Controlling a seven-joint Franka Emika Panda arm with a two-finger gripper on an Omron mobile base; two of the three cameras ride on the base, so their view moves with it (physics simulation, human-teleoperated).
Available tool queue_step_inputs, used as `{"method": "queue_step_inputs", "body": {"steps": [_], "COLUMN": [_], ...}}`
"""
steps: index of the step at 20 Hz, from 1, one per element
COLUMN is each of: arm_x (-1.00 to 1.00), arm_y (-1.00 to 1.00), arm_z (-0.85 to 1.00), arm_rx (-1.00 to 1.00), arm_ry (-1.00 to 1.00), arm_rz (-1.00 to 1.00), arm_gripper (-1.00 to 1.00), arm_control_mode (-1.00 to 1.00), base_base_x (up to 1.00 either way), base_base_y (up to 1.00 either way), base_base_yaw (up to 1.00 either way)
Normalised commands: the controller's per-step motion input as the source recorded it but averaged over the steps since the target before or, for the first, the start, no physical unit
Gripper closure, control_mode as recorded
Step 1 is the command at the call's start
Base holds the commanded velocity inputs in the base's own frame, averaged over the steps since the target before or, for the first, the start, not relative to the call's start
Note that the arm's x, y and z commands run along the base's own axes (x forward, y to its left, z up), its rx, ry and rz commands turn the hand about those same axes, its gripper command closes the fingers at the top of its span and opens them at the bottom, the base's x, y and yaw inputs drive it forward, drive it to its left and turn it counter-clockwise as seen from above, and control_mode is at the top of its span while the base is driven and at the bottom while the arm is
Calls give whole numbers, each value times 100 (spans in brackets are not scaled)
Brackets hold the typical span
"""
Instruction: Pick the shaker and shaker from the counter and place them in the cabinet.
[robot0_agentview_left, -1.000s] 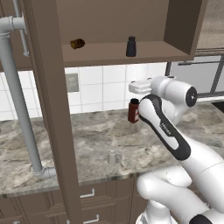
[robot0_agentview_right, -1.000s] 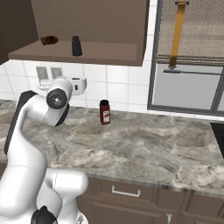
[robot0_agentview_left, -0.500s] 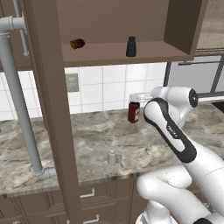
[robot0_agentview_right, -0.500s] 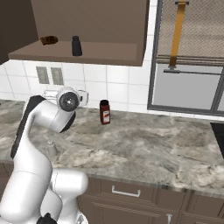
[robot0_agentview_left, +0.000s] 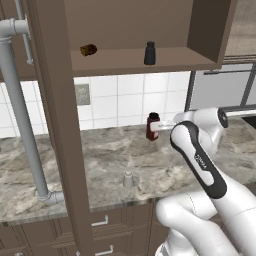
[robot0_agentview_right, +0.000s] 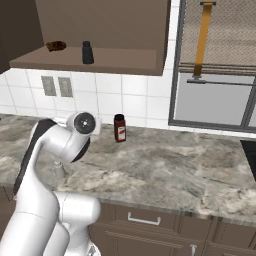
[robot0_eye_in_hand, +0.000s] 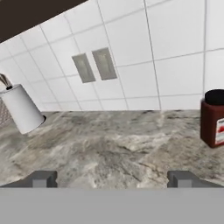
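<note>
One shaker stored, the second one waits on the surface.

The black shaker (robot0_agentview_left: 149, 53) stands in the cabinet (robot0_agentview_left: 207, 35), at about 3 o'clock from a small brown object (robot0_agentview_left: 88, 49). The pale shaker (robot0_agentview_left: 128, 180) stands on the surface (robot0_agentview_left: 100, 165) near its front edge, well apart from the dark red bottle (robot0_agentview_left: 152, 126). The pincer (robot0_eye_in_hand: 111, 179) is wide and empty, low over the stone, facing the tiled wall. Probably the next move must turn the arm (robot0_agentview_left: 200, 160) toward the pale shaker, at 7 o'clock from the bottle.

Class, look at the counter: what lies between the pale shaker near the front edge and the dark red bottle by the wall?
Nothing: in the left base view, bare marbled counter runs from the pale shaker to the dark red bottle.
</note>
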Motion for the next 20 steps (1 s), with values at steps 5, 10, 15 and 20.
{"method": "queue_step_inputs", "body": {"steps": [5, 10, 15, 20], "arm_x": [-32, -25, -34, -50], "arm_y": [10, 6, 1, 6], "arm_z": [-45, -45, -40, -31], "arm_rx": [0, 0, 0, 0], "arm_ry": [13, 12, 12, 8], "arm_rz": [4, 6, 10, 11], "arm_gripper": [-100, -100, -100, -100], "arm_control_mode": [-100, -100, -100, -100], "base_base_x": [0, 0, 0, 0], "base_base_y": [0, 0, 0, 0], "base_base_yaw": [0, 0, 0, 0]}}
